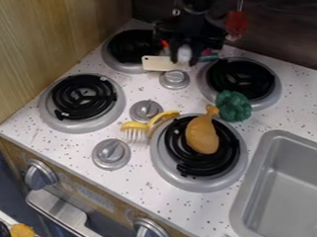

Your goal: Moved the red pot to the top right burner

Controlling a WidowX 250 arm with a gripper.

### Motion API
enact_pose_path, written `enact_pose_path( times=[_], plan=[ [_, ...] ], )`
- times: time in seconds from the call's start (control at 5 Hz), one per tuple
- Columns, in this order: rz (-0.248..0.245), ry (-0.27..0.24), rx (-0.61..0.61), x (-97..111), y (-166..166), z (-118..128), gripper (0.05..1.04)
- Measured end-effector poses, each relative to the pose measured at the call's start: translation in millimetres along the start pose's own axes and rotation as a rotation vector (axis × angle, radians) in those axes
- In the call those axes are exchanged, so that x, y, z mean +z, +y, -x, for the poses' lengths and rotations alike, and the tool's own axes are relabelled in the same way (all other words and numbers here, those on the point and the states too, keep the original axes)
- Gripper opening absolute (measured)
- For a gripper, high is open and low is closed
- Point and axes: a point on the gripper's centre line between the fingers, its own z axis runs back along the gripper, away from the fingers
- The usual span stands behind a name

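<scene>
Black first: seeing the gripper hanging down between the rear burners, with a blurred pale thing at its tip; not managing to tell open from closed, or empty from gripping. Just below, finding a cream flat piece and a silvery knob. To the left, spotting the top left burner; to the right, the top right burner, with toy broccoli overlapping its near edge. Above that burner, catching a red hanging thing, too blurred for naming. Farther forward, noticing a toy drumstick lying on the bottom right burner and a yellow utensil with pale tines just beside. Outermost, reaching the bottom left burner and, at the right, the grey sink.
</scene>
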Motion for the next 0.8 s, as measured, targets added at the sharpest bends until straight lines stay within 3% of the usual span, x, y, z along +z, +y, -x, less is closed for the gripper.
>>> enact_pose_path(
  times=[0.6, 0.8],
  plan=[
    [0.079, 0.083, -0.151, 1.7, -44.3, 38.1, 0.351],
    [0.078, 0.053, -0.243, 5.5, -57.3, 41.4, 0.351]
  ],
)
